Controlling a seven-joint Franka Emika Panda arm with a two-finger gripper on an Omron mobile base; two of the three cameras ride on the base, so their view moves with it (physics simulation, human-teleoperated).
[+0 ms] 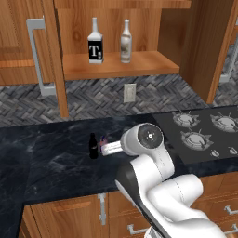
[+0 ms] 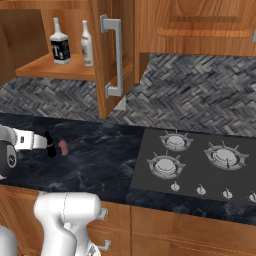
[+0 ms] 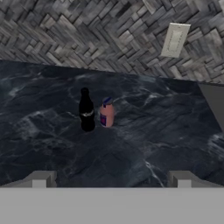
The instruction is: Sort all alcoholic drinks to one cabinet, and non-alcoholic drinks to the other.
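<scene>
pincer (image 3: 111, 181) released, aimed at pink bottle | cola bottle beside, tabletop (image 3: 43, 140) | spirits already shelved, cabinet (image 1: 139, 65)

Bench (image 1: 51, 158): black marble with pale veining, running along the wall.
Wall (image 1: 97, 100): grey herringbone tile, with a cream outlet plate (image 1: 129, 92) set into it.
Upper cabinets: warm wood; one stands open, its door (image 2: 111, 55) swung out with a grey bar handle (image 2: 116, 56).
Hob (image 2: 197, 165): dark glass, three burners, knobs along the front.
Lower cabinets (image 2: 190, 232): wood drawers with metal pulls.
</scene>
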